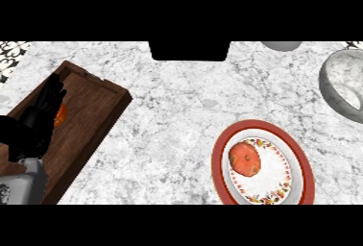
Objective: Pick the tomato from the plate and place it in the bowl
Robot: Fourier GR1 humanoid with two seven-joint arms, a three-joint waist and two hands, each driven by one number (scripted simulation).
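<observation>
Tomato: the tomato point(245, 157) lies on the plate point(306, 168), on its left half, a round red-orange fruit with small pale spots. Nothing touches it.
Plate: a round plate with a red rim and a white middle that carries a flower pattern along its inner edge. It stands on the counter at the lower right of my view, and its lowest part is cut by the edge of the view.
Bowl: the bowl point(339, 84) is grey-white like marble and stands at the right edge, above the plate and apart from it. Only its left part shows.
My left hand: my left hand point(37, 122) is at the left side of the view, over the wooden tray point(92, 115). Its black fingers are straight and point up, not curled round anything, so I call it wide and holding nothing. It is well apart from the plate and from the tomato.
My right hand: it does not show in my view.
Wooden tray: a dark brown tray with a raised border, lying tilted on the counter at the left. Something orange point(61, 114) shows just beside my fingers, but I cannot tell what it is.
Counter: the counter point(170, 125) is white and grey marble. A dark shape point(190, 50) sits at the top middle.
</observation>
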